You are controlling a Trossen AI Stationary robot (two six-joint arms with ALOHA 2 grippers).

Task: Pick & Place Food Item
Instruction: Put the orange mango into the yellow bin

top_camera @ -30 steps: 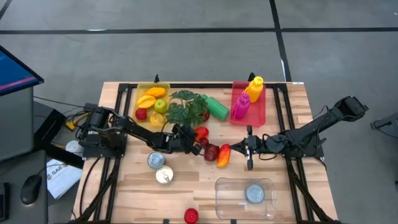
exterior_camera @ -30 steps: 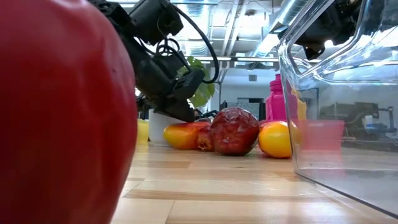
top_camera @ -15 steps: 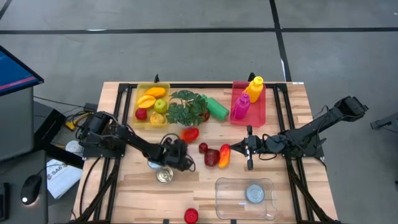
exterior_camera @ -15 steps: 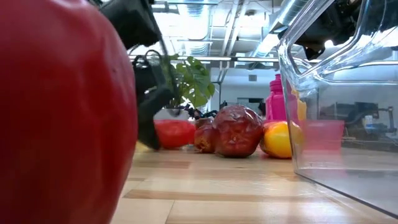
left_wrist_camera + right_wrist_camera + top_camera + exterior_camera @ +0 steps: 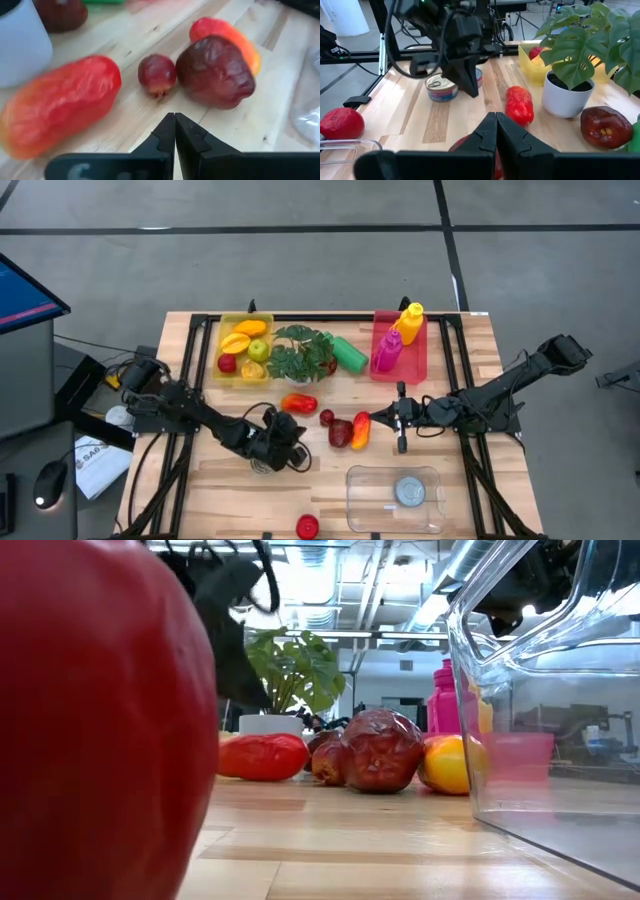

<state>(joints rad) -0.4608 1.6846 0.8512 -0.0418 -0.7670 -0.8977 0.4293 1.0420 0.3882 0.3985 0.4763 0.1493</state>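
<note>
The left pincer (image 5: 285, 452), fingers pressed shut on nothing, hangs low over the tins at lower centre-left of the high view; one second earlier it reached up among the fruit near the potted plant (image 5: 297, 352) and has since drawn back down and left. The long red pepper (image 5: 299, 403), the likely food item, lies on its side on the bench (image 5: 330, 480) at centre of the high view, just below the plant and left of a small dark fruit (image 5: 326, 417), a wrinkled dark red fruit (image 5: 341, 432) and an orange-red fruit (image 5: 361, 430); earlier it sat further right, beside those fruits. It looks light, smooth and glossy, probably slippery and a little yielding, so a hold across its thick middle seems safest. The right pincer (image 5: 388, 418), also closed and empty, waits right of the fruit cluster, unmoved. The clear container (image 5: 354, 502) stands at lower right.
</note>
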